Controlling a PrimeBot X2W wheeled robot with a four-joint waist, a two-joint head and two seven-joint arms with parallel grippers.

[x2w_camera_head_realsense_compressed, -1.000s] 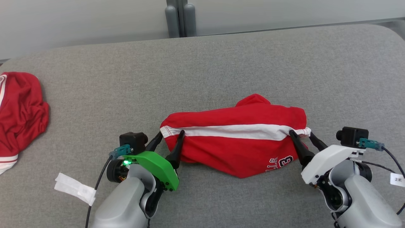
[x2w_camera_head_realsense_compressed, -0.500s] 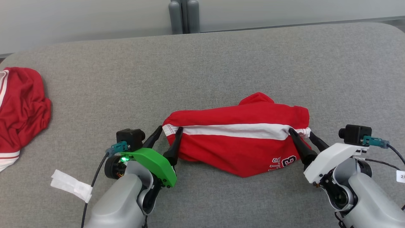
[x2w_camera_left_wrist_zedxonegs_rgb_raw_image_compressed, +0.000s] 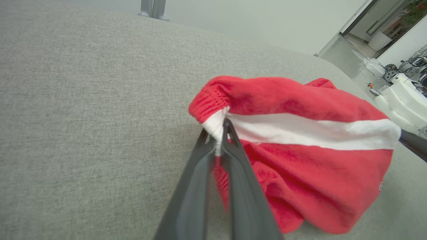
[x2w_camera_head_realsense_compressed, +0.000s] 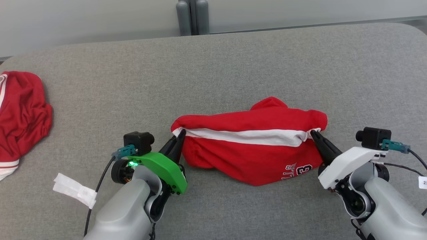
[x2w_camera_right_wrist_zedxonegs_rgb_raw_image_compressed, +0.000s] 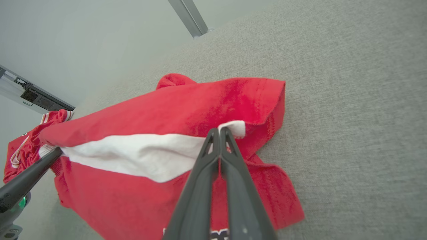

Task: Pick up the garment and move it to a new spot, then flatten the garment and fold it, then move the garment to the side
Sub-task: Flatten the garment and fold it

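Note:
The garment [x2w_camera_head_realsense_compressed: 253, 146] is a red piece of sportswear with a white stripe and white lettering, lying bunched on the grey padded table [x2w_camera_head_realsense_compressed: 233, 66]. My left gripper [x2w_camera_head_realsense_compressed: 180, 134] is shut on the stripe's left end, and the left wrist view shows its fingers [x2w_camera_left_wrist_zedxonegs_rgb_raw_image_compressed: 203, 160] pinching the white hem of the garment [x2w_camera_left_wrist_zedxonegs_rgb_raw_image_compressed: 300, 140]. My right gripper [x2w_camera_head_realsense_compressed: 313, 133] is shut on the stripe's right end; in the right wrist view its fingers [x2w_camera_right_wrist_zedxonegs_rgb_raw_image_compressed: 230, 156] clamp the white corner of the garment [x2w_camera_right_wrist_zedxonegs_rgb_raw_image_compressed: 166, 116]. The stripe runs between both grippers.
A second red garment [x2w_camera_head_realsense_compressed: 20, 113] lies crumpled at the table's far left edge. A white tag [x2w_camera_head_realsense_compressed: 75, 190] hangs from the left arm's cable. Grey posts [x2w_camera_head_realsense_compressed: 191, 16] stand beyond the table's far edge, and bare grey surface lies behind the garment.
Both grippers went from open, straddling the stripe's ends, to shut on them. The stripe's ends have bunched slightly between the fingers. The camera shifted a little.

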